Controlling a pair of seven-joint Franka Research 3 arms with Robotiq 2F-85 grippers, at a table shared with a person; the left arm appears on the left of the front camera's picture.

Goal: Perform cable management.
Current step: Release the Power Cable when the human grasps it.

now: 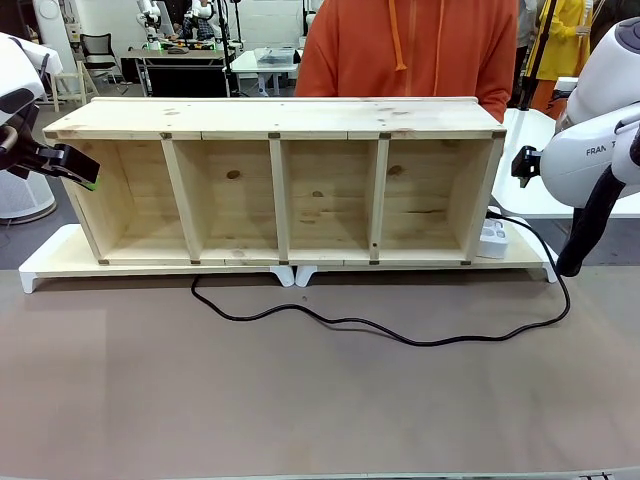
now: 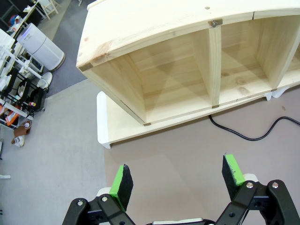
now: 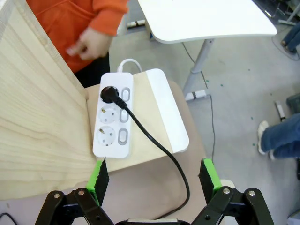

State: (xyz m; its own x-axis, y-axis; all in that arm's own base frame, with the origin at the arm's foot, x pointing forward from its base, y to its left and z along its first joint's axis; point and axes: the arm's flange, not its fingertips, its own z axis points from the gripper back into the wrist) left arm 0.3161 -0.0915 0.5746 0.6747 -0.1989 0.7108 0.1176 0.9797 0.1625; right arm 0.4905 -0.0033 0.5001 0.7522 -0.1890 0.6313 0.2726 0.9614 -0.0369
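A wooden shelf (image 1: 280,190) with four open compartments is standing on a white base (image 1: 45,262) at the far side of the desk (image 1: 300,400), its openings facing the robot. A person in an orange hooded top (image 1: 410,45) is standing behind it.

The cable (image 1: 400,335) is lying loose on the desk in front of the shelf. It is starting near the foot of the second compartment from the left, running in shallow curves to the right, then looping up around the right end of the base to the white power strip (image 1: 492,238). In the right wrist view the cable's round black plug (image 3: 108,93) is sitting in the end socket of the power strip (image 3: 113,119), which is lying on the base just beside the shelf's end panel. A hand of the person (image 3: 91,44) is hanging beyond the strip, blurred, apart from it.

The left gripper (image 2: 177,180) is hovering over bare desk near the shelf's left end; its fingers (image 2: 122,185) are standing apart with nothing between them. In the front view it (image 1: 85,165) is showing at the left edge of the shelf.

The right gripper (image 3: 152,178) is hovering above the strip and the cable, its fingers (image 3: 99,177) standing wide apart and holding nothing.
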